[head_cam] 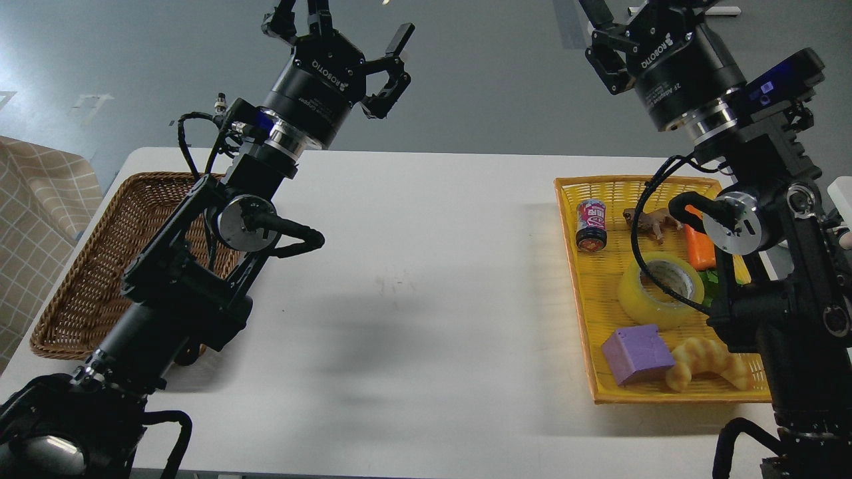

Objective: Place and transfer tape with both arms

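The tape [649, 299], a translucent yellow roll with a pale core, lies flat in the yellow tray [578, 293] on the right of the white table. A black cable of my right arm crosses in front of it. My right gripper [632, 10] is held high above the tray's far end, well clear of the tape; its jaws look spread and its fingertips are cut off by the top edge. Over the table's far left side my left gripper [346, 30] is also raised, open and holding nothing.
The tray also holds a small can [591, 225], a brown toy animal [649, 223], an orange piece [700, 249], a purple block [638, 354] and a croissant toy [705, 362]. A brown wicker basket [80, 279] sits at the table's left edge.
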Controlling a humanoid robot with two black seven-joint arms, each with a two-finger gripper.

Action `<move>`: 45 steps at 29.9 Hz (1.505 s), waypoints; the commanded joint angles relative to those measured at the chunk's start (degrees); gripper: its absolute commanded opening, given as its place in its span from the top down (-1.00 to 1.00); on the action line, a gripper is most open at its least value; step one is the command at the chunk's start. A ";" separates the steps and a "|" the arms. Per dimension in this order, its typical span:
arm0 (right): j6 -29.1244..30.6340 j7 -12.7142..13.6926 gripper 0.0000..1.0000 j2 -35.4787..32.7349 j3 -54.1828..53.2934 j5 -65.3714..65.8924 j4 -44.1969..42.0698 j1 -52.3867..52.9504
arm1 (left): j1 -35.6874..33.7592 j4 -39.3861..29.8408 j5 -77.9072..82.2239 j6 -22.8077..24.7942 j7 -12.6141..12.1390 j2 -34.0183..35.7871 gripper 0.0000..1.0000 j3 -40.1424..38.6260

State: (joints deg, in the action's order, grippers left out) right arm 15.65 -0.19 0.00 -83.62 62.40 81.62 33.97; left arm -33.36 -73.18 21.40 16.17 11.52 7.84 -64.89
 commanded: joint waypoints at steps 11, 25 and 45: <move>-0.80 0.02 -1.00 0.00 1.35 -0.08 -0.14 -0.75 | 1.02 0.15 -0.40 0.36 0.61 0.77 -0.96 -1.91; -0.62 -0.51 -1.00 0.00 0.47 -0.44 0.21 -3.73 | 1.90 1.81 0.83 -1.75 0.26 0.25 -0.96 -1.56; -0.27 -1.57 -1.00 0.00 0.38 -0.70 2.76 -3.82 | 3.66 1.73 5.76 -1.31 0.26 0.51 -0.96 -2.70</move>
State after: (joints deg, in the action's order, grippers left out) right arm 15.35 -1.39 0.00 -83.23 61.71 82.78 30.17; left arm -29.64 -71.31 27.08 14.93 11.72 8.46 -67.40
